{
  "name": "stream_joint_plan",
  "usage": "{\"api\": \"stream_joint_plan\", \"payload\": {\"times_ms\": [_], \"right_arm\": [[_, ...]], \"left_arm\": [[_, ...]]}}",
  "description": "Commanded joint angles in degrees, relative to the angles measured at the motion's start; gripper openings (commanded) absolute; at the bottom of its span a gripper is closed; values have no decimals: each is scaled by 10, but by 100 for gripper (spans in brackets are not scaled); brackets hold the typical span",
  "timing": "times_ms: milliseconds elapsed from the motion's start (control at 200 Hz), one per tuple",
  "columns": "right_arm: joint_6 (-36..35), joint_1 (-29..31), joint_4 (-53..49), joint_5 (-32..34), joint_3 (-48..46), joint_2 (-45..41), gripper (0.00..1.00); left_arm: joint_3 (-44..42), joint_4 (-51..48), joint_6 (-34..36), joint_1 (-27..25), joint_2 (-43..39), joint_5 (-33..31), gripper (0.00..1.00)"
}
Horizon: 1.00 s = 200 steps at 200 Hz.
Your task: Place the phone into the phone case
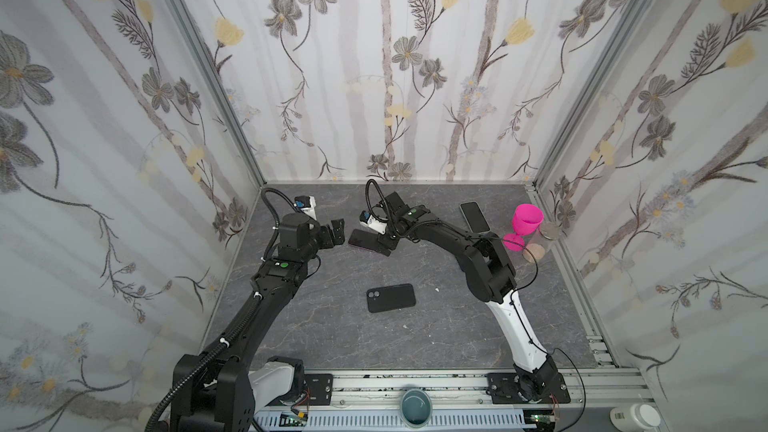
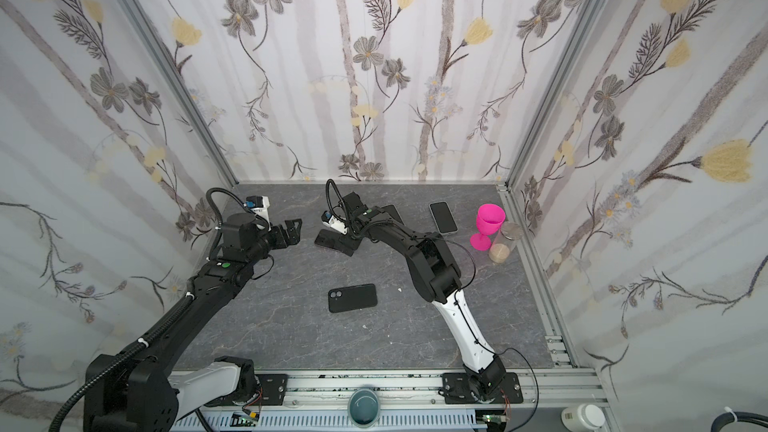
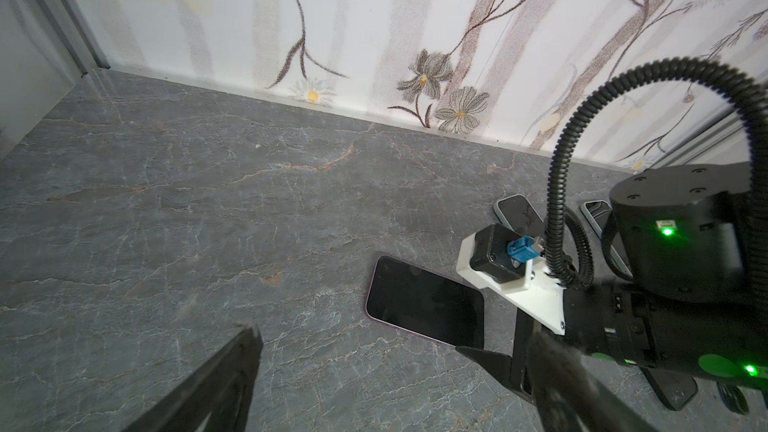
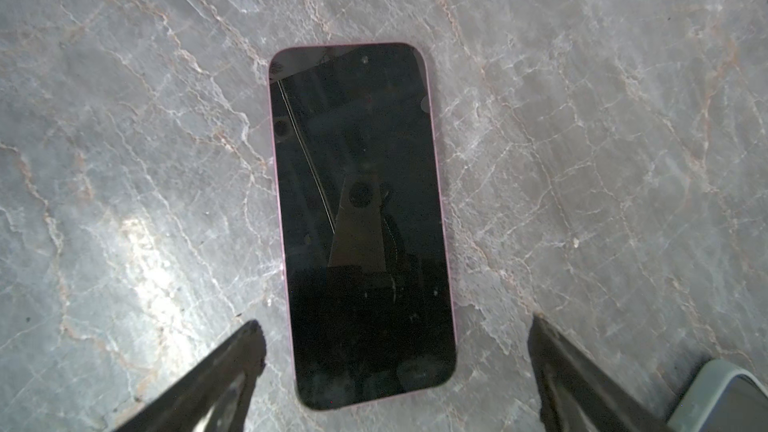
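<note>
The phone (image 4: 361, 222), dark-screened with a pink rim, lies flat and face up on the grey marble table (image 1: 332, 326), toward the back in both top views (image 1: 362, 238) (image 2: 326, 238). My right gripper (image 4: 395, 324) is open over its near end, one finger on each side and neither touching it (image 1: 384, 245). My left gripper (image 1: 334, 232) is open and empty just left of the phone (image 3: 424, 305). The black phone case (image 1: 390, 297) (image 2: 352, 297) lies alone mid-table, apart from both grippers.
A second phone (image 1: 474, 216) lies at the back right, and another (image 2: 390, 211) sits behind the right arm. A pink goblet (image 1: 524, 226) and a glass jar (image 1: 540, 243) stand by the right wall. A phone corner (image 4: 723, 401) is close to the right finger.
</note>
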Motion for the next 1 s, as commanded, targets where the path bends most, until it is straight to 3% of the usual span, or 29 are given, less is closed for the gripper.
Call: {"api": "stream_joint_plan", "payload": {"times_ms": [0, 305, 994], "right_arm": [[6, 0, -12, -22, 10, 10, 97], [12, 1, -56, -58, 50, 48, 91], [-2, 11, -130, -5, 54, 41, 59]], "left_arm": [[-1, 25, -3, 1, -2, 5, 100], [-2, 26, -4, 1, -5, 6, 100], [-4, 28, -5, 1, -14, 14, 100]]}}
